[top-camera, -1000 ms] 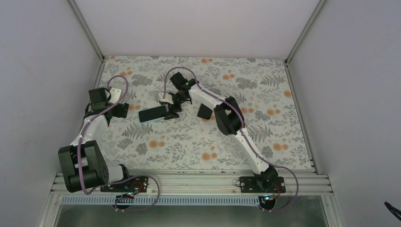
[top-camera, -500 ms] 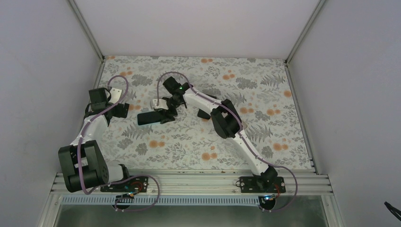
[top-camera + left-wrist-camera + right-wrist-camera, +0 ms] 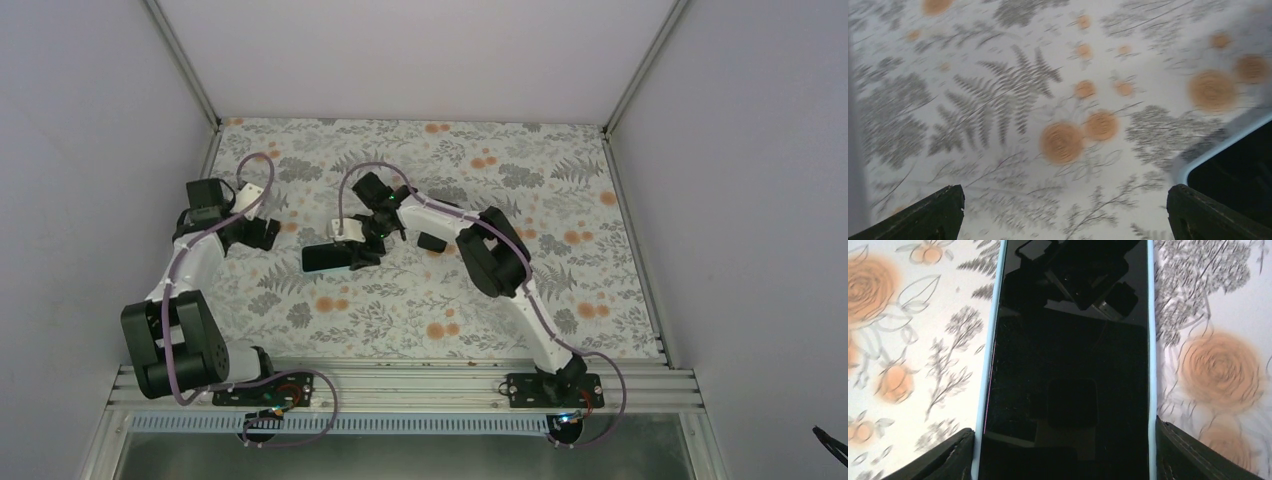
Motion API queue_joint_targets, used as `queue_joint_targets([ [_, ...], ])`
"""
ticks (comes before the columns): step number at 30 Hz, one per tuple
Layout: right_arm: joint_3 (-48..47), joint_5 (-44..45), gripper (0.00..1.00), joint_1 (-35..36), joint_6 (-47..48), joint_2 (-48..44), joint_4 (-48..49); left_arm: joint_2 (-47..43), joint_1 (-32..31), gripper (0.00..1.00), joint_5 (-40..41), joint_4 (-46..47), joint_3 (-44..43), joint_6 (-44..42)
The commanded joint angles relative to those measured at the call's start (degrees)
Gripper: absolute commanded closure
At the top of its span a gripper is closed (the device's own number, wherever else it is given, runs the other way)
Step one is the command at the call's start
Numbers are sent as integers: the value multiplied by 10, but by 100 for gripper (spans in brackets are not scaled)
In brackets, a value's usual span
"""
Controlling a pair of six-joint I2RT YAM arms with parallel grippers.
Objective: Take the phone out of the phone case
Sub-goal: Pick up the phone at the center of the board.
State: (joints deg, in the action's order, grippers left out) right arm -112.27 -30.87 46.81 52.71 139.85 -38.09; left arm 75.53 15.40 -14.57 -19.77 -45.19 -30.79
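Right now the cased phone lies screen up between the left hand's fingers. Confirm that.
Wrong hand. The phone, screen up in its case, lies between the fingers of the right hand; the left hand stands open, apart from it. The right wrist view shows this.

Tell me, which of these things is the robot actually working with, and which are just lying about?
In the job:
black glass-fronted phone; the light-blue case around it; right gripper, fingers either side of the case; left gripper, open, nearby.

Lying about:
small black object to the right of the phone, too small to identify; flower-patterned table cover.
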Motion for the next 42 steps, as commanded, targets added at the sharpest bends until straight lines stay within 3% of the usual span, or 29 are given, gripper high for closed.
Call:
queue_joint_targets([
  [1, 89, 48, 41, 6, -27, -95, 55, 33, 3, 0, -145, -115, -67, -57],
  [8, 168, 76, 39, 8, -45, -203, 90, 71, -1, 0, -321, -270, -157, -135],
  [19, 203, 107, 38, 12, -58, -266, 103, 220, -8, 0, -471, -503, -289, -233],
  [25, 205, 109, 39, 14, -63, -293, 100, 231, -8, 0, -447, -448, -270, -161],
  [37, 159, 99, 38, 22, -68, -293, 82, 246, -35, 0, -441, -419, -264, -111],
  [42, 145, 103, 38, 25, -71, -287, 87, 263, -43, 18, -478, -459, -287, -136],
])
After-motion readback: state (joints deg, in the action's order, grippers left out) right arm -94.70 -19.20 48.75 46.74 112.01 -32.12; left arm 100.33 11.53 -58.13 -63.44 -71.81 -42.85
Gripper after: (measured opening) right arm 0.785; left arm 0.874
